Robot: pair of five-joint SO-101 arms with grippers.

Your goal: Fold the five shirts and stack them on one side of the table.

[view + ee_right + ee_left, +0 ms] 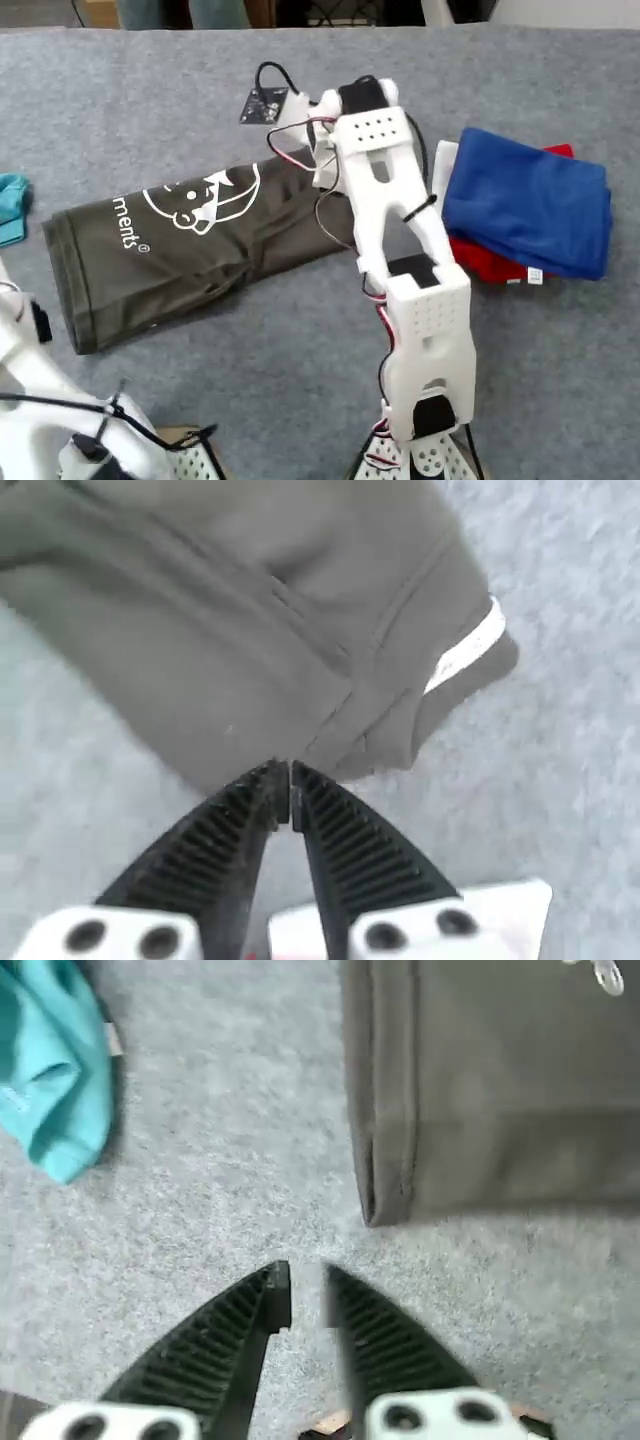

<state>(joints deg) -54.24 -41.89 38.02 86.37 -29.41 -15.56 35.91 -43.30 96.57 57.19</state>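
By my reckoning I was a little past halfway. Against the right edge of the tabletop [300,380] sat the stack: a blue shirt [525,205] folded on top of a red shirt [490,262], with a sliver of white cloth [446,158] showing at its left side, which I took for a third shirt, though I couldn't be sure.

The olive shirt [190,250] lay across the middle of the tabletop, reaching towards the left edge. It was folded lengthwise into a long strip, not yet doubled over and well apart from the stack. The teal shirt [12,205] was bunched up at the left edge, unfolded as far as I could see.

My right gripper [290,775] was at the olive shirt's end nearer the stack, fingertips brought together in the air above the hem; whether they had cloth pinched between them I couldn't tell. My left gripper [306,1295] hung over bare tabletop near the strip's other end, parted by a narrow slit and holding nothing.
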